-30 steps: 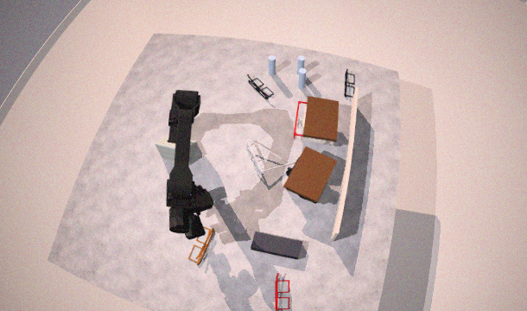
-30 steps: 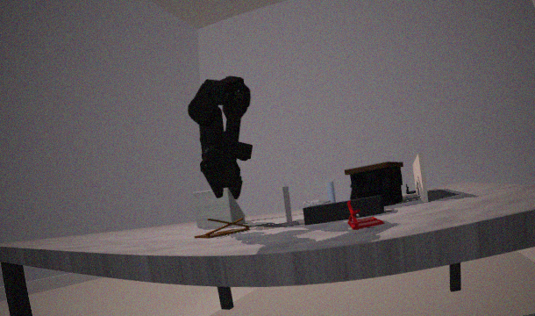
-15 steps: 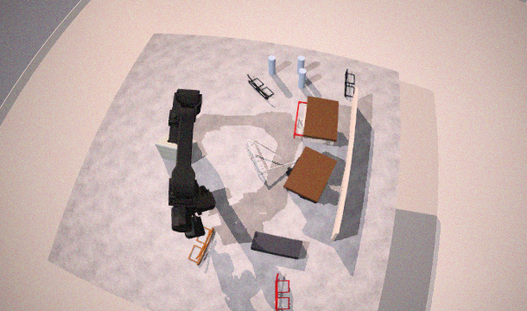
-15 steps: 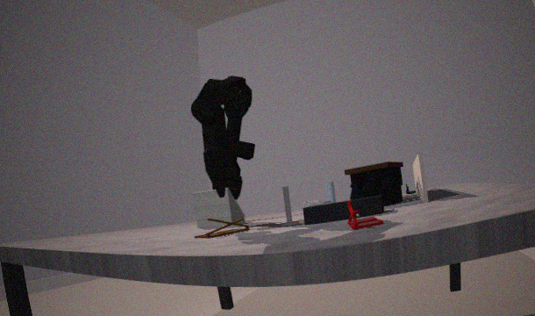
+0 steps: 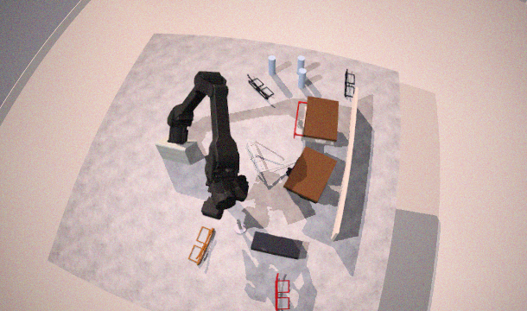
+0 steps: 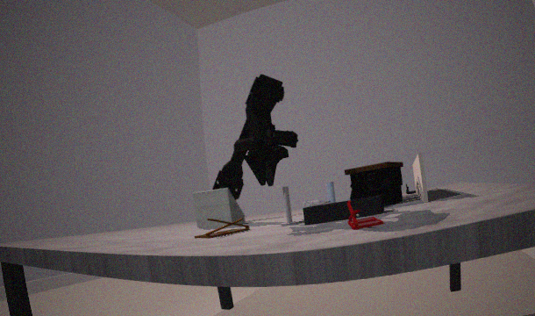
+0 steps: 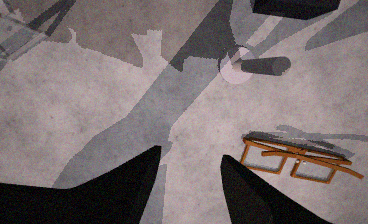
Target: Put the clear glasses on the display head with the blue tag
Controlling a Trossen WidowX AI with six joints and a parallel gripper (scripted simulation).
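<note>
The clear glasses point(image 5: 257, 165) point(image 7: 27, 46) lie on the table in front of the lower head, temples pointing towards it. That head point(image 5: 311, 174) has a brown top and is turned at an angle. The other head point(image 5: 321, 118) stands above it in the top view, with red-framed glasses point(image 5: 296, 120) at its face. I cannot make out a blue tag. My gripper point(image 6: 267, 184) point(image 7: 191, 156) is partly open and empty, raised above the table, left of the clear glasses in the top view.
Orange glasses point(image 5: 206, 246) point(image 7: 315, 155) lie near my gripper. A slim peg point(image 6: 287, 205) point(image 7: 272, 66) and a dark block point(image 5: 276, 244) point(image 6: 329, 212) stand close by. A pale block point(image 5: 174, 153), a upright panel point(image 5: 347, 173), blue cylinders point(image 5: 272, 66) and other glasses are around.
</note>
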